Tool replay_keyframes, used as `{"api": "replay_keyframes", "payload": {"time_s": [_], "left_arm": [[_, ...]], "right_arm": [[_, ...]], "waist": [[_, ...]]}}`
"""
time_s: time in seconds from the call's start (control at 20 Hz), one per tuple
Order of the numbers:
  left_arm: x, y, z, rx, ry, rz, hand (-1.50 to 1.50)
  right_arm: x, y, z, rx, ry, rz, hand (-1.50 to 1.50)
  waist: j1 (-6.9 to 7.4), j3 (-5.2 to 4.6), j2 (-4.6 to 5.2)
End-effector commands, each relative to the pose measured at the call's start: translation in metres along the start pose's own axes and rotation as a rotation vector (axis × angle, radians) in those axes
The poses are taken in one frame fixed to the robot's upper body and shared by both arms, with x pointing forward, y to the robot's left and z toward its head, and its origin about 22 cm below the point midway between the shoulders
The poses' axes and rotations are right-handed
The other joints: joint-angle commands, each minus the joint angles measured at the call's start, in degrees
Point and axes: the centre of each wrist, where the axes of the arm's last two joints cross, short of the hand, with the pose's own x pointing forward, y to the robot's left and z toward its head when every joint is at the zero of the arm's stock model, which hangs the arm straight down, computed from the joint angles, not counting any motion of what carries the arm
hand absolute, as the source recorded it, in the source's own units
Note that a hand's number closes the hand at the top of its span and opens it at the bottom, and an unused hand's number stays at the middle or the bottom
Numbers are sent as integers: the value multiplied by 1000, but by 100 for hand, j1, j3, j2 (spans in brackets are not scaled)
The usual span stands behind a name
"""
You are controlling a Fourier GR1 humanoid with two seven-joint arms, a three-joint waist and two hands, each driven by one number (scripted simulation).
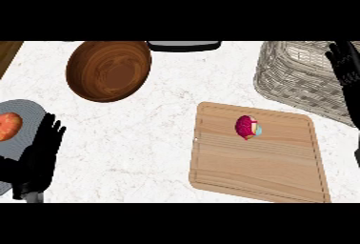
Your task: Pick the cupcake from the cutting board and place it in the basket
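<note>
Wicker basket (295,78) and wooden bowl (109,70) on marble desk (141,143); cupcake (247,127) lies on cutting board (256,152). Left robot hand (42,147) and right robot hand (346,64): fingers straight, apart, holding nothing.

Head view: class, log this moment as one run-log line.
cupcake: on cutting board | basket: no cupcake | left robot hand: open | right robot hand: open, over basket
</note>
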Motion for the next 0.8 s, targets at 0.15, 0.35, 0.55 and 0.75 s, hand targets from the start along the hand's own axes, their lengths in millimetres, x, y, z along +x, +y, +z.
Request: {"api": "replay_keyframes", "payload": {"time_s": [0.15,0.35,0.55,0.75], "left_arm": [[41,-16,-30,-109,-39,-160,0],[50,-26,-35,-204,-59,-209,0],[57,-39,-42,-257,-27,-214,0],[62,-47,-52,-258,-27,-230,0]], "right_arm": [[54,28,-46,43,-79,378,150],[32,42,-29,449,15,864,150],[2,123,-4,513,-78,1043,-150],[3,210,1,407,-96,1126,-150]], "waist": [[270,-81,-127],[491,-162,3],[620,-83,-12],[581,-76,-47]]}}
